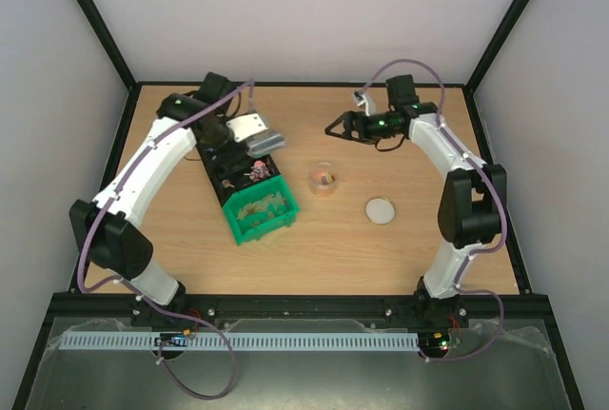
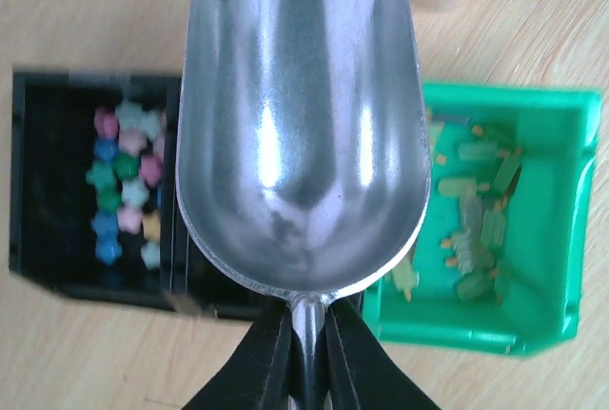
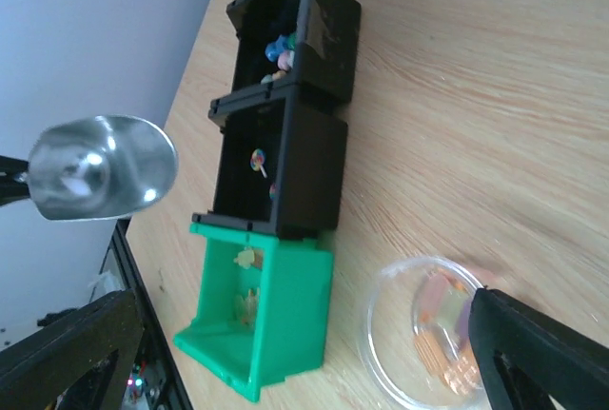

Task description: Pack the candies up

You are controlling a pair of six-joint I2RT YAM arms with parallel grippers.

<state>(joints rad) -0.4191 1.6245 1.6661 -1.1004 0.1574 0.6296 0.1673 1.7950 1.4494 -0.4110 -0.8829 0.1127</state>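
Observation:
My left gripper [image 2: 306, 353] is shut on the handle of an empty metal scoop [image 2: 300, 125], held above the row of bins; the gripper also shows in the top view [image 1: 231, 134]. Bright blue, pink and green star candies [image 2: 124, 186] lie in a black bin [image 2: 43, 182]. Pale yellowish candies [image 2: 473, 229] lie in the green bin [image 2: 557, 239]. My right gripper [image 1: 335, 129] is open and empty beyond the clear cup [image 1: 324, 180]. In the right wrist view the cup [image 3: 428, 334] holds a few candies between my spread fingers [image 3: 538, 353].
A round white lid [image 1: 381, 210] lies right of the cup. A middle black bin [image 3: 285, 167] holds a couple of lollipops. The bins sit in a row, the green one [image 1: 259, 205] nearest. Black frame rails border the table.

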